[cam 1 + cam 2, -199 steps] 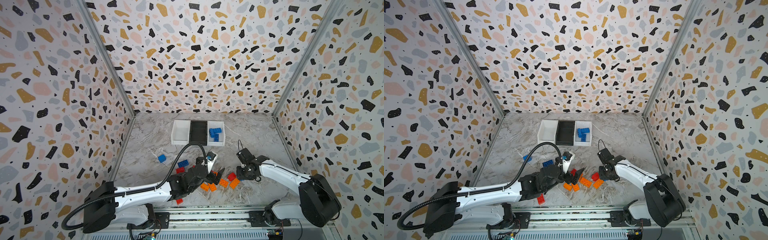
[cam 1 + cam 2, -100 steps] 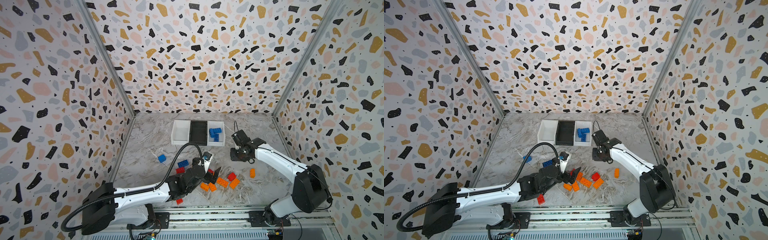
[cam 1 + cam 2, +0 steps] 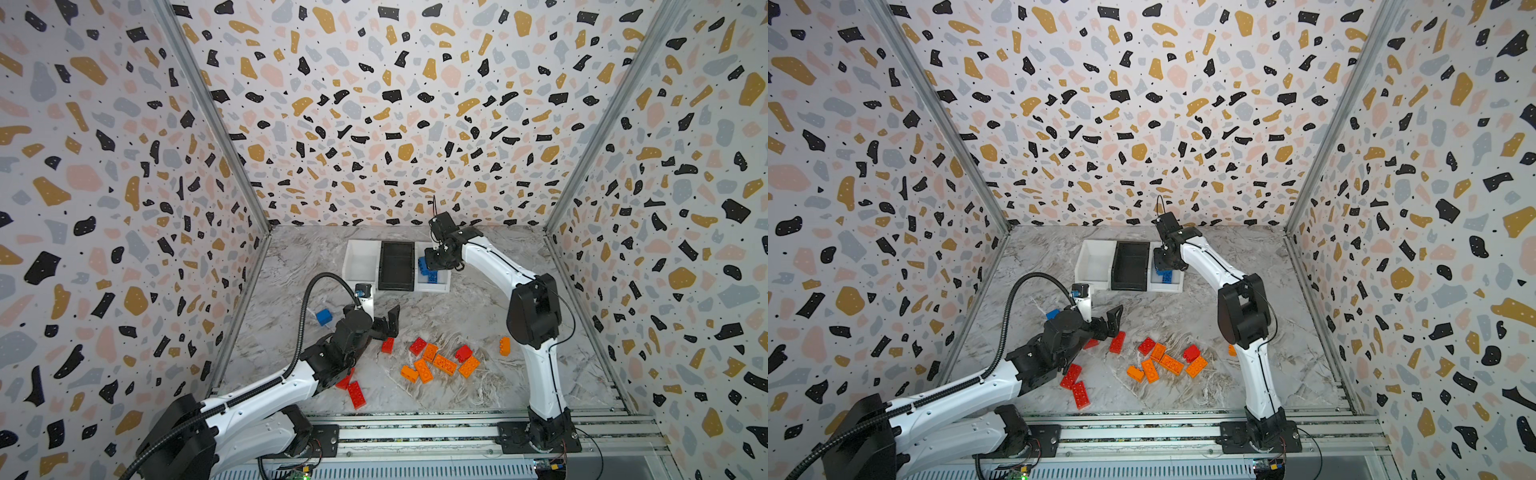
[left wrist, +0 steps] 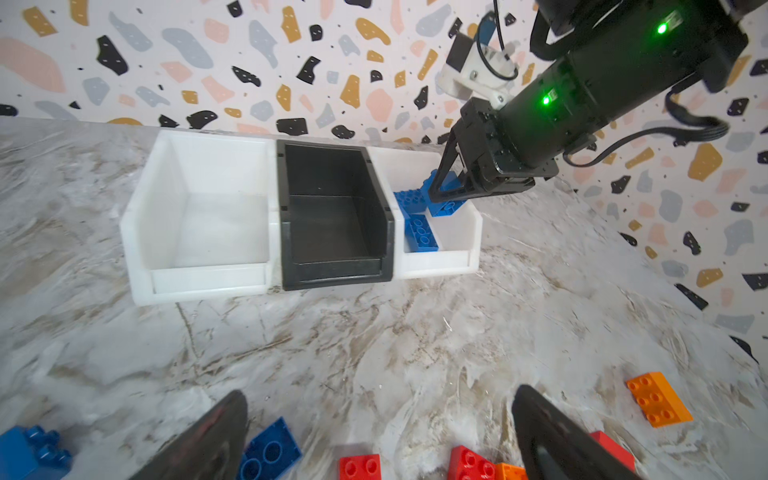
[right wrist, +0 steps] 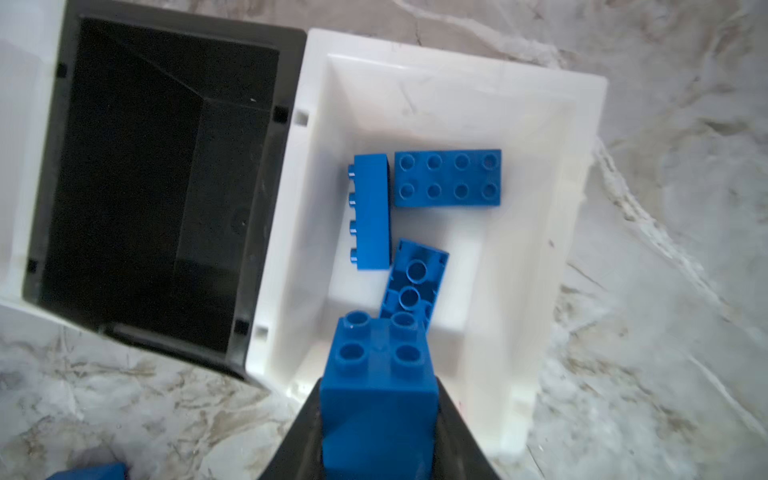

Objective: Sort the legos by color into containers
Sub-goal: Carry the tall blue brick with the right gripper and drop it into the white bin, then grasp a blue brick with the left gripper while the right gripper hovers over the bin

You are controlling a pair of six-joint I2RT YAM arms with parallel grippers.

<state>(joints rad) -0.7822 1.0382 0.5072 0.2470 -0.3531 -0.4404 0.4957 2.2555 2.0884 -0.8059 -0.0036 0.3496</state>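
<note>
My right gripper (image 3: 432, 261) hangs over the right white container (image 3: 441, 287) and is shut on a square blue lego (image 5: 380, 390). Three blue legos (image 5: 446, 178) lie inside that container (image 5: 457, 54). Beside it, the black container (image 3: 397, 266) and the left white container (image 3: 360, 266) hold nothing. My left gripper (image 3: 376, 321) is open and low over the floor, with a red lego (image 3: 387, 345) just in front of it. In the left wrist view its fingers (image 4: 208, 440) stand wide apart, with a blue lego (image 4: 270, 453) and a red one (image 4: 359, 467) on the floor between them.
Orange and red legos (image 3: 440, 363) lie scattered on the marble floor in the near middle. A lone orange one (image 3: 504, 345) sits by the right arm. Two red ones (image 3: 353, 390) lie under the left arm, a blue one (image 3: 324, 316) to its left. Patterned walls close three sides.
My right gripper has carried the blue lego from the pile back to above the right white container. The left gripper has drifted a little to the left and stays open.
</note>
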